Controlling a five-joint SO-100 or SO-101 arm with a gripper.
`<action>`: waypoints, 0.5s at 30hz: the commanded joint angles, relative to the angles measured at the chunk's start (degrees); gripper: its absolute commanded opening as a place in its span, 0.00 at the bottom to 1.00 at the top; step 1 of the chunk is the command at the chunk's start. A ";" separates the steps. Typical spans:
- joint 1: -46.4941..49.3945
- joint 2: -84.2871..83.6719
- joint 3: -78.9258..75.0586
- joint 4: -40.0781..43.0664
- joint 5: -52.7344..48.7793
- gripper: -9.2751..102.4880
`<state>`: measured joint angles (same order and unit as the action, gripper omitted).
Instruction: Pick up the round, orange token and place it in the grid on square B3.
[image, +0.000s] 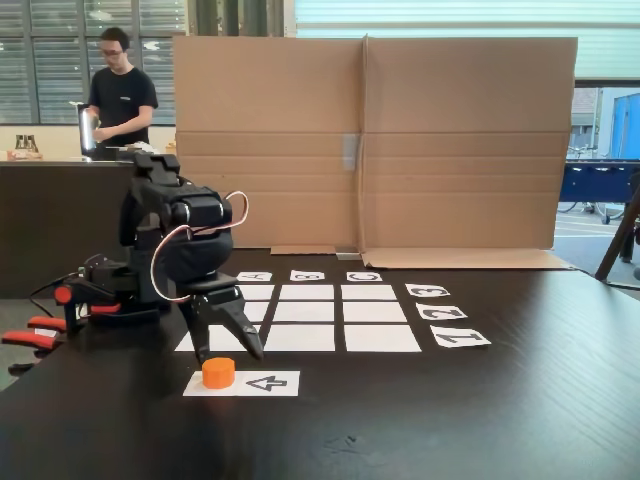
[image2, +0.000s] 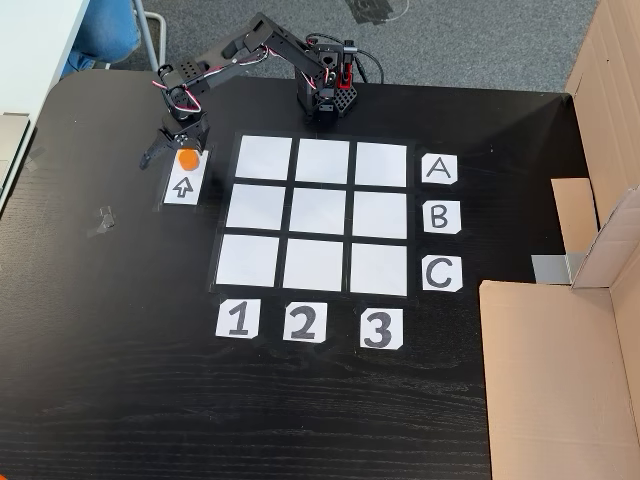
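On the dark worktop (image: 520, 400) one orange token (image: 218, 372) sits on the left end of a single white strip (image: 262, 383) printed with a black arrow pointing at it. In the top-down fixed view the token (image2: 187, 158) lies at the far end of the strip (image2: 183, 182), left of the grid.

One black arm reaches down over it. The gripper (image: 232, 348) hangs just above and behind the token, jaws spread, holding nothing; from above, the gripper (image2: 176, 150) straddles the token with a finger on either side, not touching as far as can be seen.

Beyond the strip lies the grid (image: 318, 312) of nine white squares, three by three. Six cards edge it: "A", "B", "C" down the right side and "1", "2", "3" along the near edge in the top-down view. Square B3 (image2: 379, 214), middle row, right column, is bare.

Red-handled clamps (image: 35, 332) hold the arm's base at the left. Farther back stands one folded cardboard screen (image: 370, 150), and behind it at the left a person (image: 120, 95) stands at a counter.
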<state>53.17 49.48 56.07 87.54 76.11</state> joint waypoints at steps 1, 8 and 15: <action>-0.35 0.26 -1.32 -0.35 0.88 0.68; 0.35 -0.44 -1.58 -0.70 1.14 0.68; 0.97 -1.05 -1.67 -1.49 1.76 0.62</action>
<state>53.44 47.99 56.07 86.48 76.99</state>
